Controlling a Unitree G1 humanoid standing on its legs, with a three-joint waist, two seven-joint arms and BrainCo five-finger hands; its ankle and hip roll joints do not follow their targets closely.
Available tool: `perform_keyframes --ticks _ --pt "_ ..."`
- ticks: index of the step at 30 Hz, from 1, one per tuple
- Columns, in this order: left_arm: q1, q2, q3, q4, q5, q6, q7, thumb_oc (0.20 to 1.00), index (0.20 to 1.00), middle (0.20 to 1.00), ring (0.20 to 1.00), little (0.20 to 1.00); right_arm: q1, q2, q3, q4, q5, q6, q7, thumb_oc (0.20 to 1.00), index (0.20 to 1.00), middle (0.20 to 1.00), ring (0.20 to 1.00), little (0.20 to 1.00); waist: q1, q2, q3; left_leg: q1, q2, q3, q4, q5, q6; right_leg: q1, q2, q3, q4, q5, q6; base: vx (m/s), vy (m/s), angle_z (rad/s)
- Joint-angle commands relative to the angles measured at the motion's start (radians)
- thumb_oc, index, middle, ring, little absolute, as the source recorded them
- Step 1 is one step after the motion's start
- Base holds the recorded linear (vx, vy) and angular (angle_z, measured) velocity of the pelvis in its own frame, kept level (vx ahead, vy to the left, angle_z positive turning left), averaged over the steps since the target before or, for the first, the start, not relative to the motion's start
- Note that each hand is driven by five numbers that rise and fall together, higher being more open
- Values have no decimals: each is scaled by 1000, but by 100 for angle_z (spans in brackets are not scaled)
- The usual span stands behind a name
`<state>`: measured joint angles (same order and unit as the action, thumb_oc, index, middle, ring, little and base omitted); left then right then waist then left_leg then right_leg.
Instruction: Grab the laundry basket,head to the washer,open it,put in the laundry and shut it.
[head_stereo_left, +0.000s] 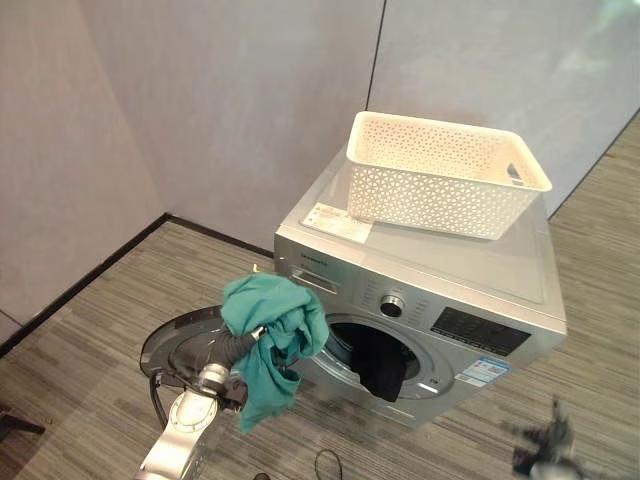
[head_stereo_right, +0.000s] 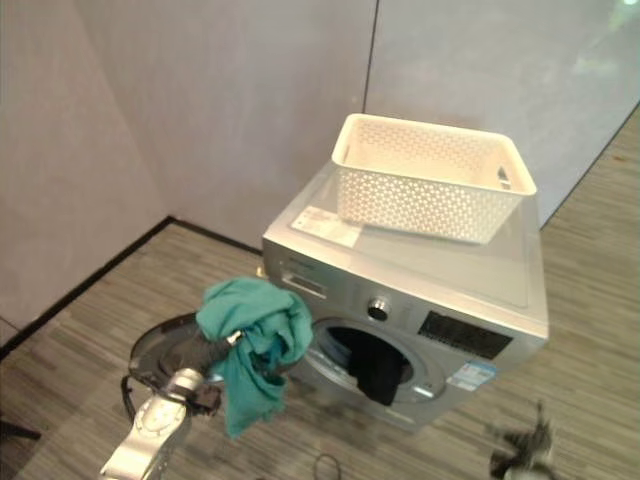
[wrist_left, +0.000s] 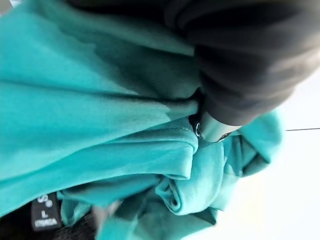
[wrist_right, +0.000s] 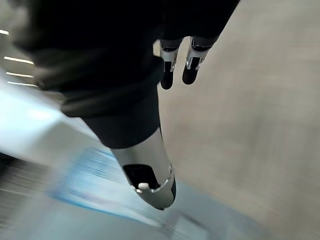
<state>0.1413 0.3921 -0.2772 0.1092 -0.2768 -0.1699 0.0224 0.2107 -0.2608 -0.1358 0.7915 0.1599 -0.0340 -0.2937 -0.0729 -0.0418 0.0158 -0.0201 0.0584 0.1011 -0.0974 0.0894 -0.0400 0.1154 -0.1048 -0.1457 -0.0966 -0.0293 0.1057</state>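
My left hand (head_stereo_left: 243, 347) is shut on a bunched teal garment (head_stereo_left: 275, 325), which hangs in the air just left of the drum opening of the silver washer (head_stereo_left: 440, 270). The left wrist view has a silver finger (wrist_left: 212, 129) buried in the teal garment (wrist_left: 100, 110). The washer's round door (head_stereo_left: 172, 350) is swung open to the left, behind my forearm. A dark cloth (head_stereo_left: 384, 372) droops over the lip of the drum. The white perforated laundry basket (head_stereo_left: 440, 178) stands on top of the washer. My right hand (head_stereo_left: 545, 447) hangs low at the right, open and holding nothing, its fingers (wrist_right: 169, 70) over bare floor.
Grey walls meet in a corner behind and to the left of the washer. Striped grey floor (head_stereo_left: 90, 340) lies all round it. A white label (head_stereo_left: 338, 222) lies on the washer top beside the basket.
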Motion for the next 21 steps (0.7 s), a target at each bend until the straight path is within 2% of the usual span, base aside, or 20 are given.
perform_keyframes --ticks 1,6,13,18,21 --pt "-122 -29 -7 -7 -24 -62 -28 200 200 200 200 200 -105 -24 68 65 42 -31 63 1000 1000 1000 1000 1000 6 -2 25 93 36 -7 10 -153 -3 -36 -9 -20 26 -20 -3 -9 6 -6" --pt "-155 -41 -77 18 -23 -49 -37 200 200 200 200 200 -152 33 189 302 59 -3 133 1000 1000 1000 1000 1000 20 3 28 89 30 -16 10 -150 -5 -27 -13 -37 21 -21 -2 13 -2 2" --pt "-151 -52 -109 68 -44 -25 -69 200 200 200 200 200 -186 60 222 486 57 21 195 1000 1000 1000 1000 1000 34 15 48 79 28 -27 10 -146 -7 -28 -15 -54 23 -28 -2 10 -8 3" --pt "-140 -57 -112 79 -68 -19 -75 200 200 200 200 200 -197 68 241 485 46 23 205 1000 1000 1000 1000 1000 33 24 75 59 25 -22 10 -142 -4 -54 -18 -55 29 -29 0 -7 -2 2" --pt "-173 -59 -129 89 -83 -30 -61 200 200 200 200 200 -227 61 284 456 26 21 201 1000 1000 1000 1000 1000 27 30 112 21 23 -17 10 -133 3 -117 -22 -31 54 -28 -3 -122 24 -4"
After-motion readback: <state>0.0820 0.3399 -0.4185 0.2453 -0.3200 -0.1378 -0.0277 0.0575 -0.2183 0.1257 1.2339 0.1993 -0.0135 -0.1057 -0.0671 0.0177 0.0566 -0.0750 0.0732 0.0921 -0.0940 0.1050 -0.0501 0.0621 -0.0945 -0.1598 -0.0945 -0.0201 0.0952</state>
